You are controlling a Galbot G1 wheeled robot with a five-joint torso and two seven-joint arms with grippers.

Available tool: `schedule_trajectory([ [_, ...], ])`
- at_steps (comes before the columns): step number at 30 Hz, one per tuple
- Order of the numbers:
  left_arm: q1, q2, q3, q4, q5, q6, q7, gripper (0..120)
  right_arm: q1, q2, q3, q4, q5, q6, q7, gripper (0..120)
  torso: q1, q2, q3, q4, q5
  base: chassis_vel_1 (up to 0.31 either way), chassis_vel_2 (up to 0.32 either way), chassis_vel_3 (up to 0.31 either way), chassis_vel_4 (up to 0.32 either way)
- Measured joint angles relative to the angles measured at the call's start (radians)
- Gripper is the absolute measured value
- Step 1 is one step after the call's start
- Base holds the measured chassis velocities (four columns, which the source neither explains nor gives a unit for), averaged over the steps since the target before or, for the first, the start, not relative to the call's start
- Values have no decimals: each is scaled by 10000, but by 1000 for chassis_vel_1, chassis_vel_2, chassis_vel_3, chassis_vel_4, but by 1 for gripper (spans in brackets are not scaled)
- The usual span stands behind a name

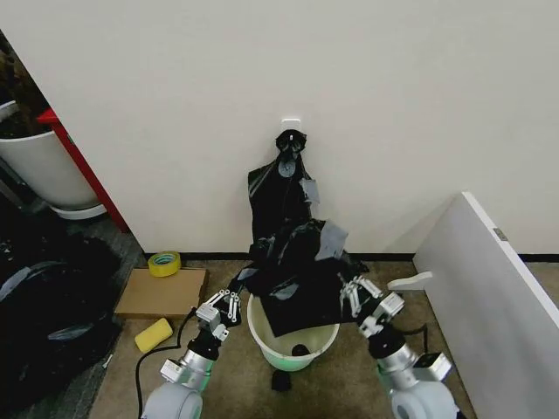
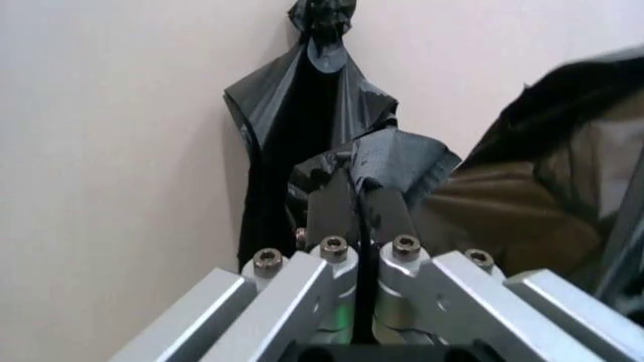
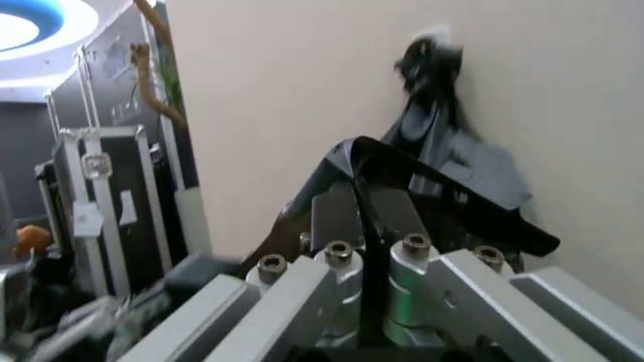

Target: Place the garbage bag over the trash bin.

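- Two end effectors are at work, one on each side of the trash bin [image 1: 293, 336], which stands on the floor near the wall.
- Left end effector [image 1: 229, 303] is clenched on an edge of the garbage bag [image 1: 301, 279]; in the left wrist view its fingers [image 2: 327, 207] pinch a fold of black plastic.
- Right end effector [image 1: 352, 292] also grasps the bag edge; the right wrist view shows a strip of plastic caught between its fingers [image 3: 337, 215].
- Between them the bag hangs stretched just above the bin's rim, covering the back part of the opening; the front part is uncovered.
- A second bunch of black plastic [image 1: 284, 188] hangs from a hook on the wall behind.
- In my judgement the bin lies below and between both end effectors, equally near to each, so the bag mouth must go down and outward around the rim.
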Motion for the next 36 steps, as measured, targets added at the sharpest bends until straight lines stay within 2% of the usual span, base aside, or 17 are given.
schedule_trajectory([
  [6, 33, 105, -57, 235, 208, -119, 55, 0, -5, 81, -304, -495, -29, -15, 74, 0, 0, 0, 0, 1, 0, 0, 0, 0, 0],
  [12, 62, 147, 162, 498, 359, -188, 170, 0, -127, -10, -653, -777, -3, -230, 831, 0, 0, 0, 0, 0, 0, 0, 0, 0, 0],
  [18, 210, 255, 966, 806, 297, 92, -306, 0, -343, -290, -817, -705, -120, -633, 2022, 0, 0, 0, 0, 0, 2, 0, 0, 0, 0],
  [24, 412, 307, 2192, 690, 738, 1421, -2911, 0, -1107, -1132, -1326, 244, -91, -1768, 3812, 0, 0, 0, 0, 1, -1, 0, 0, 0, 0],
  [26, 439, 309, 2250, 585, 791, 1615, -3249, 0, -1279, -1262, -1408, 389, -106, -1986, 4050, 0, 0, 0, -1, 0, 1, 0, 0, 0, 0],
  [31, 837, 593, 2155, -711, 1144, 2653, -5031, 0, -2389, -2054, -1604, 1183, -345, -3089, 4938, 0, 0, 1, -1, -1, 1, 0, 0, 0, 0],
  [32, 837, 593, 2155, -711, 1144, 2653, -5031, 0, -2389, -2054, -1604, 1183, -345, -3089, 4938, 0, 0, 1, -1, -1, 1, 0, 0, 0, 0],
  [36, 1448, 1138, 1940, -1788, 1490, 3368, -6004, 0, -2798, -2633, -1412, 1642, -332, -3615, 4954, 0, 0, 0, -1, 2, 1, 0, 0, 0, 0],
])
